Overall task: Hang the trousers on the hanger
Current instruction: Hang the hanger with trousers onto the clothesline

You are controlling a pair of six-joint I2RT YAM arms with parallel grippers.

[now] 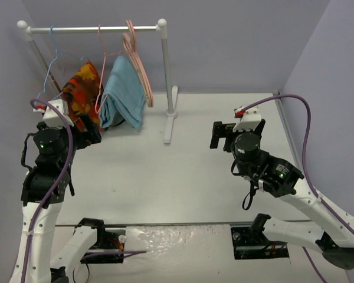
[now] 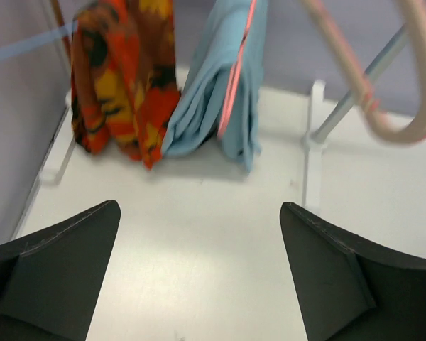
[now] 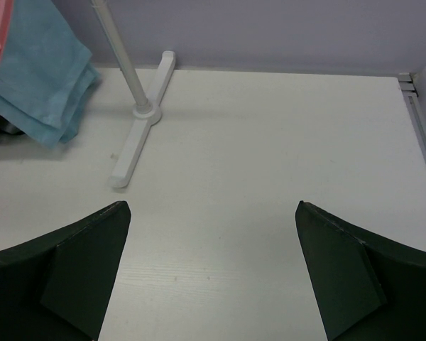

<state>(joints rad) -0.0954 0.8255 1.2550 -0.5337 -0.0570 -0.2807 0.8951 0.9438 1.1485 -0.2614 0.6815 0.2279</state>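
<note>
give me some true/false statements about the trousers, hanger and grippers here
1. The trousers hang draped over the hanger on the rack. True.
2. The left gripper is shut on the trousers. False: it is open and holds nothing.
3. In the top view, the patterned cloth hangs left of the trousers. True.
4. The right gripper holds the hanger. False: it is open and empty, over the table.
5. The rack lies tipped over. False: it stands upright.
</note>
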